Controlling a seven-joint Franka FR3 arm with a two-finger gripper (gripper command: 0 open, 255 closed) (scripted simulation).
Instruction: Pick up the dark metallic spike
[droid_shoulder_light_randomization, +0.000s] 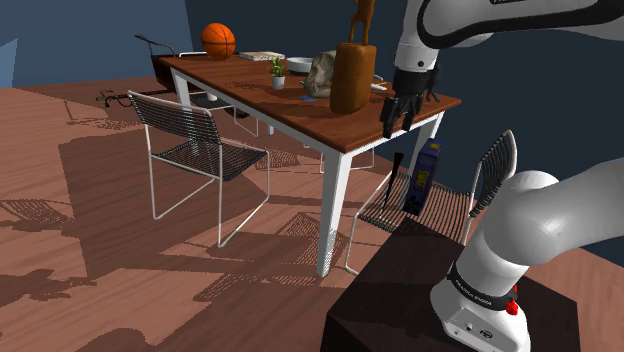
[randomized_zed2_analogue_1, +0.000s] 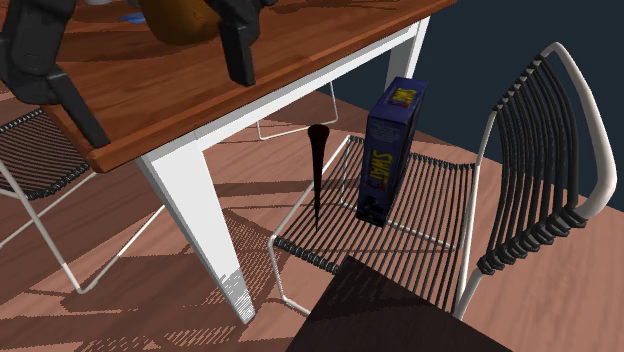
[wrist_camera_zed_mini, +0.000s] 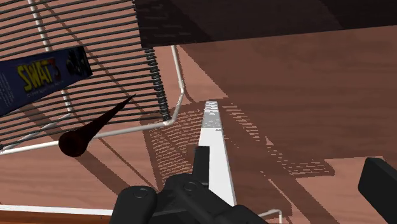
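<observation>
- Here, the dark pointed spike stands upright on the seat of the chair with black wires and a white frame. Its fat round end is up and its sharp tip is down on the wires.
- A dark blue box with yellow letters stands on the same chair seat, just beside the spike, on the side toward the chair's back. I cannot tell if the two touch.
- The all-black end effector hangs higher than the chair, over the corner of the brown wooden tabletop that is nearest the chair.
- Its two black fingers stand wide apart, and nothing is between them.
- The end effector is well apart from the spike, which sits lower down than the tabletop.
- A white table leg stands near the front corner of the chair seat.
- Farther from the chair, the tabletop carries a tall brown block, a small green plant in a white pot, a white bowl and an orange basketball.
- A second wire chair stands around the table's corner from the first chair.
- The dark box stand under the white arm sits close to the front of the chair.
- Under the chair is a floor of brown wooden planks.
</observation>
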